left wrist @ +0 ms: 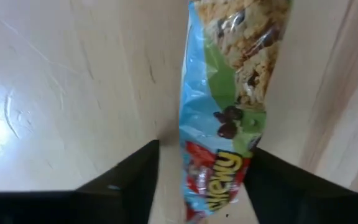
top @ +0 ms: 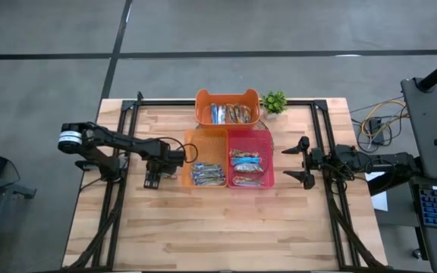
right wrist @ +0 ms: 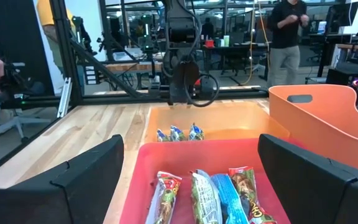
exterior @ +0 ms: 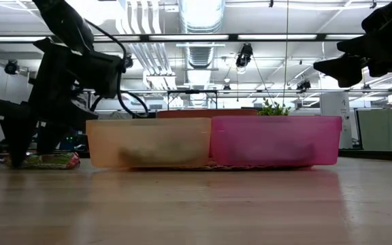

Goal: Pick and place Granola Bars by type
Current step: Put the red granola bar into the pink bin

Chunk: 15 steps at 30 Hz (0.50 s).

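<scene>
The orange bin (top: 227,107), the pale tray (top: 205,160) and the pink tray (top: 250,157) hold bars. The left gripper (top: 152,179) straddles a table bar (left wrist: 225,112), grip unclear. The right gripper (top: 303,161) is spread.

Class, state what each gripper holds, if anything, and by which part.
The left gripper straddles the end of a granola bar lying on the table; whether it grips cannot be told. The right gripper is open and holds nothing.

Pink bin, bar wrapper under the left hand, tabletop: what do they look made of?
Pink bin: translucent plastic, apparently; contents show through as dim shapes. Bar wrapper: thin printed film, glossy and crinkled, probably plastic or foil. Tabletop: pale wood planks with visible grain and a smooth sheen.
</scene>
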Available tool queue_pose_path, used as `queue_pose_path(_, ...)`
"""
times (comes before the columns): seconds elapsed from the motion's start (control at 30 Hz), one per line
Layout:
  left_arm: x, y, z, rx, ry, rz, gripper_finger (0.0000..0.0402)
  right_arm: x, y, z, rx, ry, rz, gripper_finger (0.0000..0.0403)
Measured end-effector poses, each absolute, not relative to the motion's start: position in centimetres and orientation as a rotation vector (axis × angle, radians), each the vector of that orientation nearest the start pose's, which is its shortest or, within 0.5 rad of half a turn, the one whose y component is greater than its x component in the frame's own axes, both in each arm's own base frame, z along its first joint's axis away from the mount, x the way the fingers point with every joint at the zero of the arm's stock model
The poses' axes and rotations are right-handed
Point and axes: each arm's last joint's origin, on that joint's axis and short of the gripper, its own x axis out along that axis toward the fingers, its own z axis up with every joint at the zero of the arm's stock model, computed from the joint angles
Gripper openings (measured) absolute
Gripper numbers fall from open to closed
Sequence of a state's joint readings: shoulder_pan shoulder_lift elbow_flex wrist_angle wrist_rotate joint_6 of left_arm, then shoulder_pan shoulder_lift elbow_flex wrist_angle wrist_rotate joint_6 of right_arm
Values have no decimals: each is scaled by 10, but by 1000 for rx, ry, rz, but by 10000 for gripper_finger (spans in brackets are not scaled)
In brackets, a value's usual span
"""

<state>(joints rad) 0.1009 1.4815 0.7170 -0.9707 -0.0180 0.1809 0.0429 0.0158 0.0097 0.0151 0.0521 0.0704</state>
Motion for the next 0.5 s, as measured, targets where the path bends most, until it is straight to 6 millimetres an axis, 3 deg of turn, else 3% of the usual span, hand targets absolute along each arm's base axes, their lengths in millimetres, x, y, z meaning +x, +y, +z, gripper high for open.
queue_pose_path(0.3, 199, 21, 142, 64, 1749, -57, 22, 98, 3, 167, 71, -9, -9, 359)
queue_pose_path(0.5, 200, 22, 148, 71, 1725, -15, 5, 98, 3, 167, 69, -9, -9, 359)
